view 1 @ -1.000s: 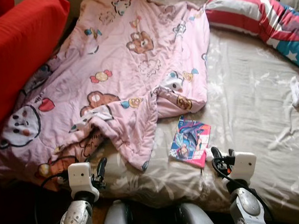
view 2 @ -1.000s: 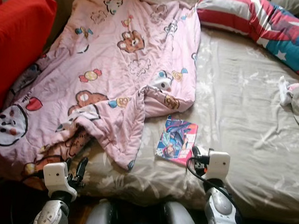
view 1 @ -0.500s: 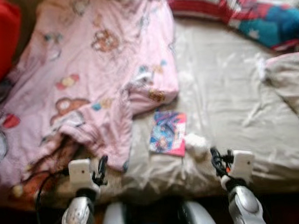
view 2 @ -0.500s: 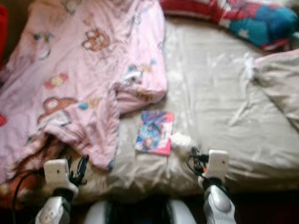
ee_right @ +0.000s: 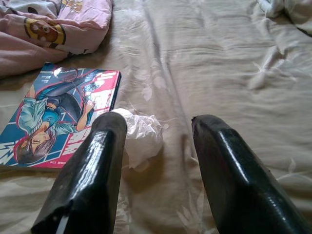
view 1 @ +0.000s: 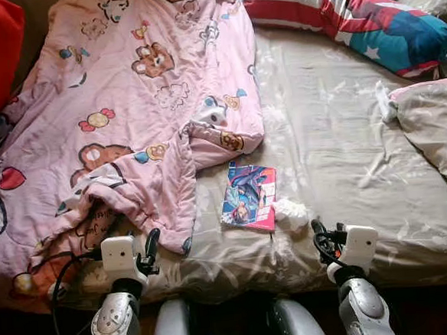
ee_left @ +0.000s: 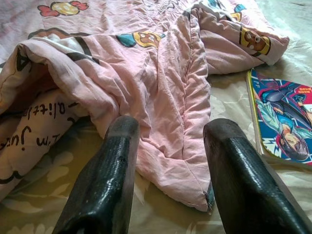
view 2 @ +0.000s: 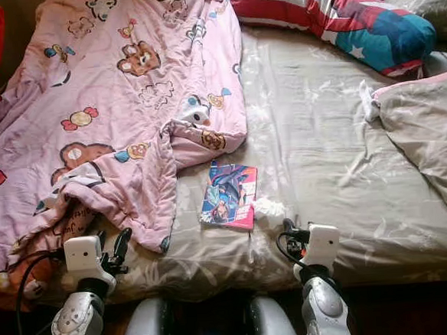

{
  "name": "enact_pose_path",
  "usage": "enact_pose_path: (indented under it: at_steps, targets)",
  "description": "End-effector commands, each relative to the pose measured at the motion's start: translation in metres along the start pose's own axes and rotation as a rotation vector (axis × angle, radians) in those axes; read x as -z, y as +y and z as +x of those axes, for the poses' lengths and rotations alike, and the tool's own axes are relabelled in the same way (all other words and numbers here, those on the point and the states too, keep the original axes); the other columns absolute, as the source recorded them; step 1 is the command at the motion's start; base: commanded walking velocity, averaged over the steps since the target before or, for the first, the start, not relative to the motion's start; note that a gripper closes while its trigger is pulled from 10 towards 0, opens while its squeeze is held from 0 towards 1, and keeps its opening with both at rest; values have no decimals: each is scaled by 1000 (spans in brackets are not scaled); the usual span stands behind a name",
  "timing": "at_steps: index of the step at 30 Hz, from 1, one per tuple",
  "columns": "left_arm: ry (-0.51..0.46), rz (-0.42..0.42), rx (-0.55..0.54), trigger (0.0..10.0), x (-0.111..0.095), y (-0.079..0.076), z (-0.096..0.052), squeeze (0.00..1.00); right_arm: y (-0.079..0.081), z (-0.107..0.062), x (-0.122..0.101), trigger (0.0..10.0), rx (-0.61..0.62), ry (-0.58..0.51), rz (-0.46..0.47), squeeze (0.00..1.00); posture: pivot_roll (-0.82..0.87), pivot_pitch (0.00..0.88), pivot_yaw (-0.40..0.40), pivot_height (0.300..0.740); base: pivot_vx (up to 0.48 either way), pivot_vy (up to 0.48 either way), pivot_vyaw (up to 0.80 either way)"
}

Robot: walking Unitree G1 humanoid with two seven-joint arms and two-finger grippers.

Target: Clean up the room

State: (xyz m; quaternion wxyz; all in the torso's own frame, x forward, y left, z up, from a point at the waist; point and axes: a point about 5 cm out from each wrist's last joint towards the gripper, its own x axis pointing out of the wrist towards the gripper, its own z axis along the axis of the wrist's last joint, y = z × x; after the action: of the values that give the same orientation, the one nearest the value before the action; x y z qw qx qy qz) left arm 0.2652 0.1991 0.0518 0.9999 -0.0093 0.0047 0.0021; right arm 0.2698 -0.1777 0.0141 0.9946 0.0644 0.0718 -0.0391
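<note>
A comic book [view 1: 249,197] lies flat on the bed [view 1: 344,136], near its front edge. Just beside the book's right corner sits a crumpled white tissue [view 1: 290,213], touching or nearly touching it. A pink quilt [view 1: 127,105] printed with bears covers the left half of the bed, one folded corner reaching close to the book. A striped pillow [view 1: 351,20] lies at the far end. The right tool [ee_right: 153,146] hovers low over the sheet with its fingers spread apart, empty, pointing at the tissue. The left tool [ee_left: 168,146] is likewise released, aimed at the quilt's hanging edge.
</note>
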Motion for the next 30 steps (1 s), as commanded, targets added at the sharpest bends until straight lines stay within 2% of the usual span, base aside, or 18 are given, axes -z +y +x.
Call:
enact_pose_path:
  at_steps: [1,4,8,16,24,28,30]
  targets:
    - [31,-1,6,10000,5,-1,-3,0,-6,-5,6,10000,20,19,-12,0,130,258,-62,650,0,0,688]
    - [59,9,-15,10000,12,5,-8,0,-6,-5,8,10000,18,30,-14,0,129,257,-62,650,0,0,683]
    - [66,19,-12,10000,14,7,-13,0,-8,-6,9,10000,31,34,4,0,132,263,-62,650,0,0,0]
    - [54,16,-9,10000,11,4,-10,0,-7,-7,11,10000,22,40,-6,0,130,266,-64,650,0,0,0]
    - [47,16,6,10000,9,-1,-8,0,-7,-7,11,10000,13,36,-34,0,130,269,-62,650,269,0,0]
    - [47,17,8,10000,9,-1,-8,0,-6,-8,12,10000,14,39,-30,0,132,270,-60,650,303,0,734]
    - [46,18,9,10000,9,-1,-7,0,-6,-8,13,10000,21,42,-14,0,131,270,-60,650,319,0,0]
